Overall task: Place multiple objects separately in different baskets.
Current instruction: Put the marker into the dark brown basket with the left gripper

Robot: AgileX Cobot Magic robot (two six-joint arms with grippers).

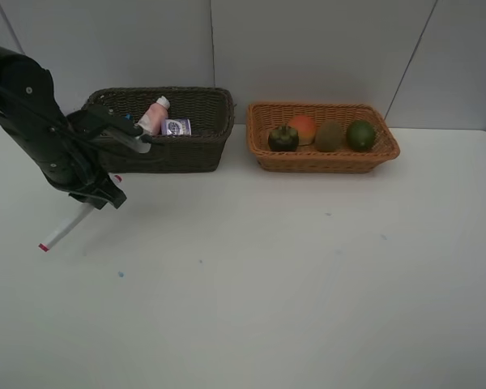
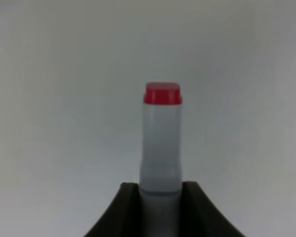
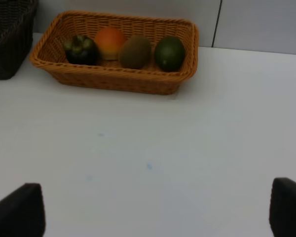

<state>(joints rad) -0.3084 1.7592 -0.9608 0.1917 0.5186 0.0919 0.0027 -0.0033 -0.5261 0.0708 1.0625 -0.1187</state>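
My left gripper (image 1: pixel 100 197) is shut on the white red-tipped marker (image 1: pixel 65 229), which slants down to the left with its red tip close to the table. In the left wrist view the marker (image 2: pixel 161 143) sticks out between the dark fingers (image 2: pixel 124 207). Behind it, the dark brown basket (image 1: pixel 170 154) holds the pink bottle (image 1: pixel 155 113) and the purple-lidded tub (image 1: pixel 176 127). The light orange basket (image 1: pixel 324 160) holds the mangosteen (image 1: pixel 283 138), orange-red fruit (image 1: pixel 303 127), kiwi (image 1: pixel 329 136) and green fruit (image 1: pixel 360 134). My right gripper (image 3: pixel 153 217) stands open over bare table, well in front of that basket (image 3: pixel 113 79).
The white table (image 1: pixel 267 267) runs wide in front of both baskets, with grey wall panels behind them. A corner of the dark basket (image 3: pixel 10 44) shows in the right wrist view. The right arm is outside the exterior high view.
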